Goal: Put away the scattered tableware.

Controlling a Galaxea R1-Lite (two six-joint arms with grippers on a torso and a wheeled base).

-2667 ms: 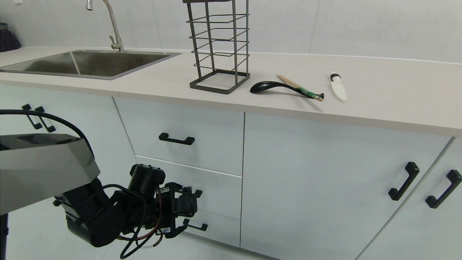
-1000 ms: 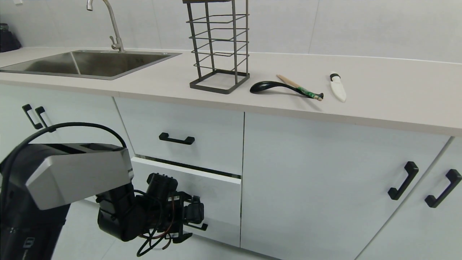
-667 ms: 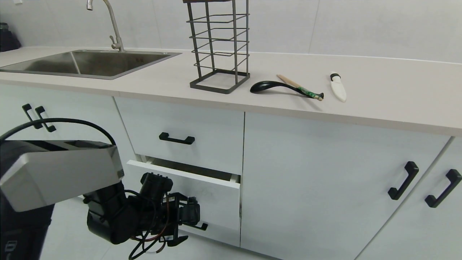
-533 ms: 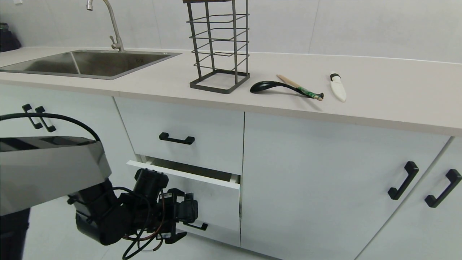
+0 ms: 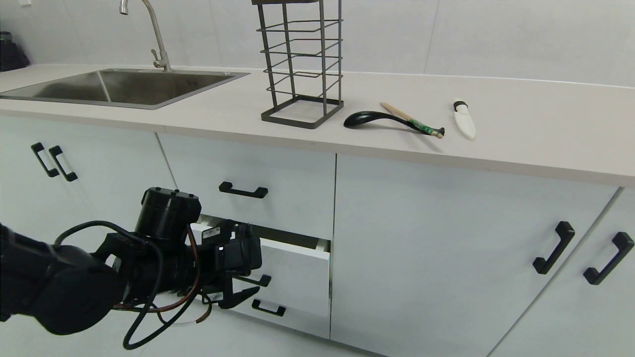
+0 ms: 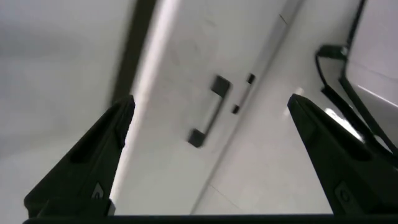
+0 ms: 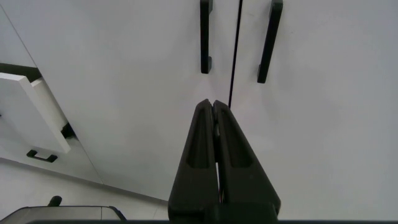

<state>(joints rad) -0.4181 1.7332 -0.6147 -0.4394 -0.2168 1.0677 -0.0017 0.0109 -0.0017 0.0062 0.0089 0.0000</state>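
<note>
On the counter lie a black ladle (image 5: pixel 375 118), wooden chopsticks (image 5: pixel 411 120) with green ends crossing its handle, and a white knife (image 5: pixel 465 120) to their right. My left gripper (image 5: pixel 258 288) is open, low in front of the partly pulled-out lower drawer (image 5: pixel 293 270), just above its black handle (image 5: pixel 268 308) and apart from it. In the left wrist view the handle (image 6: pixel 207 115) shows between the spread fingers of the left gripper (image 6: pixel 210 104), farther off. My right gripper (image 7: pixel 212 106) is shut on nothing, pointing at a pair of cabinet doors.
A tall dark wire rack (image 5: pixel 302 64) stands on the counter left of the ladle. A steel sink (image 5: pixel 119 87) with a tap is at the far left. The upper drawer (image 5: pixel 243 190) is closed. Cabinet doors with black handles (image 5: pixel 554 248) are to the right.
The lower drawer came out while my open left gripper was at its handle. The gripper has since risen a little above the handle; the left arm has swung lower.
</note>
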